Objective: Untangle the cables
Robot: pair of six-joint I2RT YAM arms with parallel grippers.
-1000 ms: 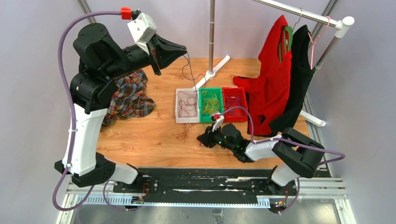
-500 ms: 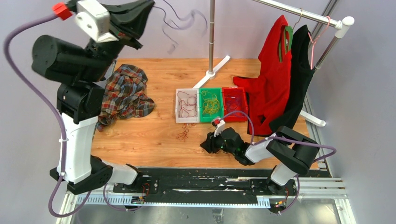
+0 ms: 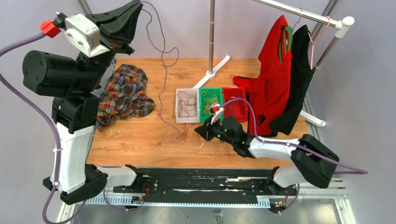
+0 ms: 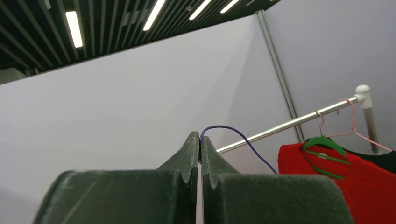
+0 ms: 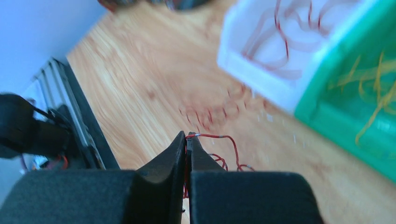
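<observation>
Now our left tool (image 4: 200, 140) pinches the purple cable (image 4: 223, 126) high above the tangle (image 3: 183, 134); beside it our right tool (image 5: 187, 138) clamps a red cable (image 5: 219, 136)

Smooth thin cables (image 3: 183, 134), matt wood-grain table (image 3: 135, 142), woven plaid cloth (image 3: 125, 93).

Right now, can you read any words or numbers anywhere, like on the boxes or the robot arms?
None can be read.
No words or numbers show on the white bin, the green bin, the red bin or the red garment.
Any marks on the black rail are too small to read.
</observation>
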